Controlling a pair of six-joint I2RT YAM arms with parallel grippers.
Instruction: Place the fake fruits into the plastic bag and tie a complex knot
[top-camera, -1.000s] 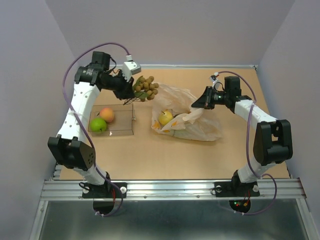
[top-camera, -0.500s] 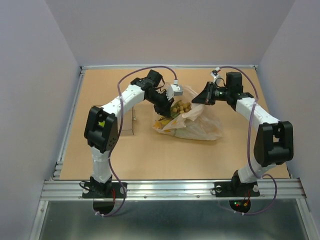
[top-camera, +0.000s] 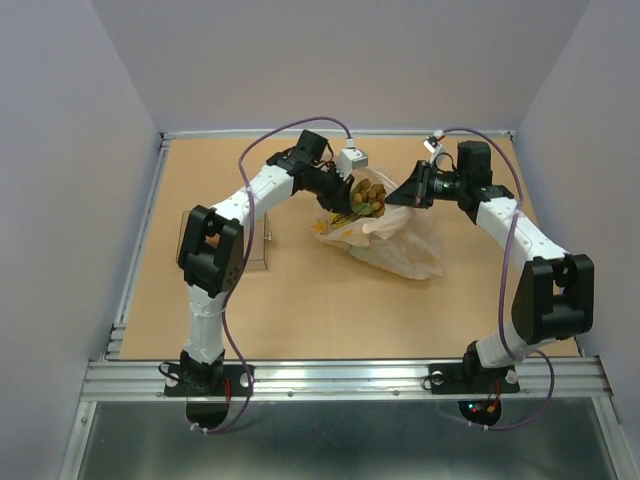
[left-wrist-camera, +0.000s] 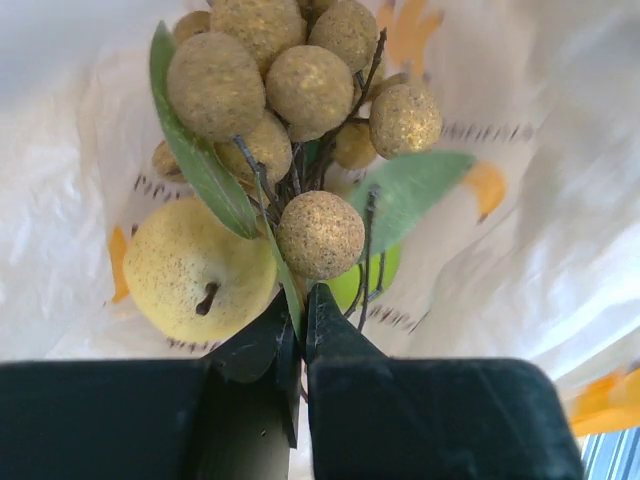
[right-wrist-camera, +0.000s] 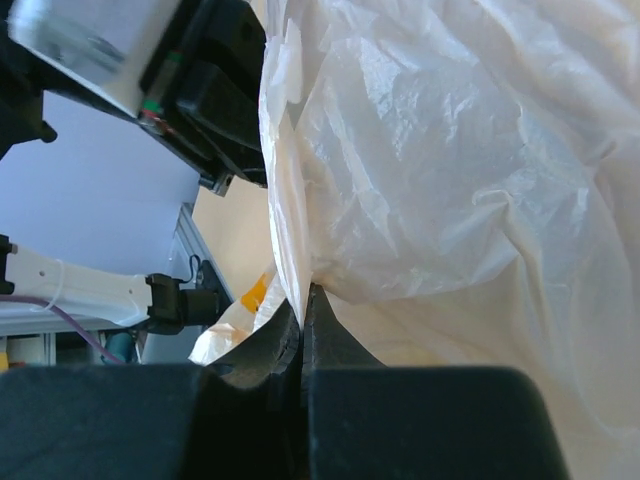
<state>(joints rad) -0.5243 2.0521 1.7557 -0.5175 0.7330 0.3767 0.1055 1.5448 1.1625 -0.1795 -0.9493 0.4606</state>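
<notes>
At the left of the top view, partly behind my left arm, the clear tray (top-camera: 258, 255) stands on the worktop (top-camera: 300, 310); I cannot see what is in it. Going right, the left pincer (top-camera: 347, 203) is clenched on the thin stem of the fake fruits (top-camera: 368, 190). The bunch hangs at the mouth of the plastic bag (top-camera: 400, 250), in the upper middle of the frame. In the left wrist view a yellow pear (left-wrist-camera: 195, 272) and a green fruit (left-wrist-camera: 382, 270) lie inside the bag, below the bunch.

My worry is the grip: it is only on a stem and a leaf, so the bunch can swing. If I let go too high, it may roll over the rim onto the worktop. The stiff twigs can also catch the thin film and tear it, or drag the bag when I pull back.

Further right, the right pincer (top-camera: 403, 193) is clenched on the edge of the bag and holds the mouth up. If the film slips from this pinch, the mouth falls shut over my left pincer. The two pincers are near each other, so a careless move can make them collide.
</notes>
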